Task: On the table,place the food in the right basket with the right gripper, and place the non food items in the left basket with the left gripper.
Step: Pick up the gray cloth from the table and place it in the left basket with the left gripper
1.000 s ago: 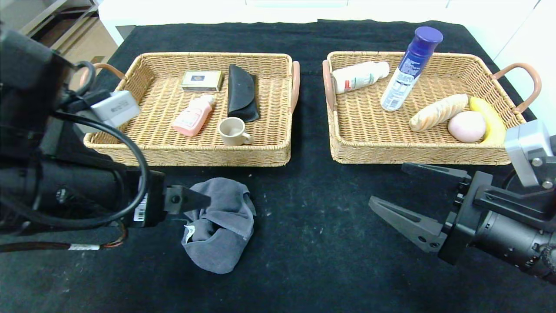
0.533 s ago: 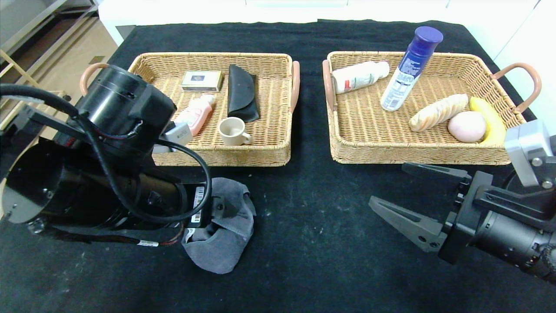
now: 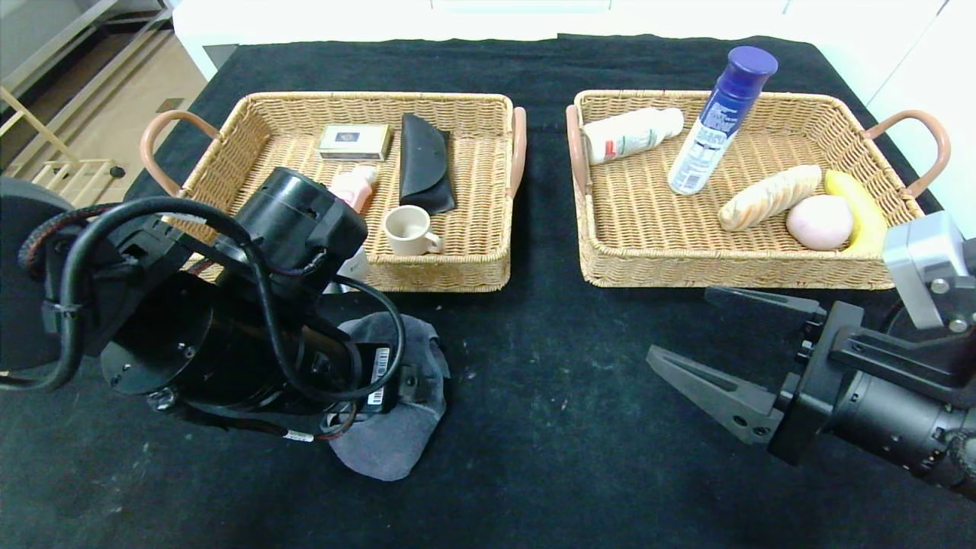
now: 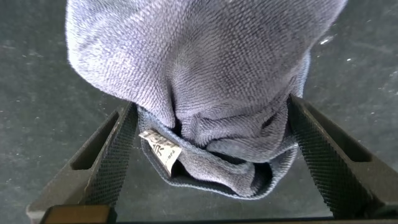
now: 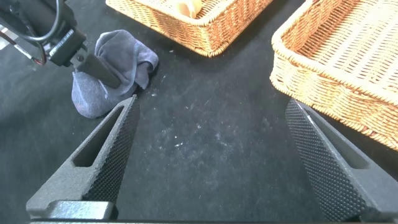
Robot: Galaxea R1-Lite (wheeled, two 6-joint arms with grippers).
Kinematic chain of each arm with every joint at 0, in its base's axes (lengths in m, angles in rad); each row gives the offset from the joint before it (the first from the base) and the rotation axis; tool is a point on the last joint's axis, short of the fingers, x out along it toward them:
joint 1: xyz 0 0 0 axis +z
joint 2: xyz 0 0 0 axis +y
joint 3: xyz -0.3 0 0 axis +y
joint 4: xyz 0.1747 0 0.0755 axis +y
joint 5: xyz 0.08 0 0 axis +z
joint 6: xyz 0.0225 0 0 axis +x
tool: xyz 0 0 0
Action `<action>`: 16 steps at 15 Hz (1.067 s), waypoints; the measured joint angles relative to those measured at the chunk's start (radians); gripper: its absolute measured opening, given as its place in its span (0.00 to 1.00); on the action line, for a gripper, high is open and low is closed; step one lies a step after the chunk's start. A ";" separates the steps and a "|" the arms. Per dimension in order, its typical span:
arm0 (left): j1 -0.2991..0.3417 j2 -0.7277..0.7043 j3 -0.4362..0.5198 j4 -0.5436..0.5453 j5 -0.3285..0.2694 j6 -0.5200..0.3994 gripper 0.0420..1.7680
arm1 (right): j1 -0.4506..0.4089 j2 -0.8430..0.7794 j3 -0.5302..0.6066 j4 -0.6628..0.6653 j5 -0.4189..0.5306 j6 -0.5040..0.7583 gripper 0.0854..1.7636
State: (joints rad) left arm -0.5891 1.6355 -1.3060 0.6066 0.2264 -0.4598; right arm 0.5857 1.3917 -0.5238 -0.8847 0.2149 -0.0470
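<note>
Both L pincer (image 4: pixel 208 155) fingers astride cloth (image 4: pixel 205 74)

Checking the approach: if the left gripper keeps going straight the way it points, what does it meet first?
Most likely the crumpled grey cloth: the left gripper, jaws open, already straddles it on the black tablecloth, which would come next.

A black cloth (image 3: pixel 534 427) covers the table; wooden rack (image 3: pixel 46 164) stands beside it.

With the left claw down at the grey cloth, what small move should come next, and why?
Probably close the left claw: its open fingers straddle the bunched grey cloth, which lies on the table outside the left basket. The right claw is idle.
</note>
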 joint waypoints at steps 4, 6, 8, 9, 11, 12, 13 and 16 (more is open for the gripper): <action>0.003 0.011 0.007 0.000 -0.001 0.002 0.83 | 0.005 0.002 0.002 0.000 0.000 0.000 0.97; 0.002 0.013 0.008 0.000 -0.003 0.003 0.65 | 0.006 0.003 0.002 0.000 0.000 0.000 0.97; 0.002 0.014 0.009 0.000 -0.005 0.002 0.51 | 0.006 0.003 0.003 0.001 0.000 0.000 0.97; 0.001 0.014 0.010 0.000 -0.005 0.002 0.45 | 0.007 0.003 0.003 0.003 0.000 0.000 0.97; 0.002 0.013 0.010 0.000 -0.005 0.003 0.05 | 0.009 0.005 0.004 0.004 0.000 0.000 0.97; 0.003 0.013 0.010 0.000 -0.004 0.002 0.08 | 0.009 0.007 0.004 0.004 0.000 -0.001 0.97; 0.004 0.012 0.010 0.001 -0.004 0.001 0.08 | 0.009 0.009 0.004 0.004 0.000 -0.001 0.97; 0.005 0.011 0.010 0.000 -0.007 0.002 0.08 | 0.009 0.012 0.005 0.003 0.000 -0.001 0.97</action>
State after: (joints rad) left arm -0.5840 1.6466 -1.2960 0.6070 0.2198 -0.4574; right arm 0.5949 1.4038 -0.5185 -0.8821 0.2149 -0.0479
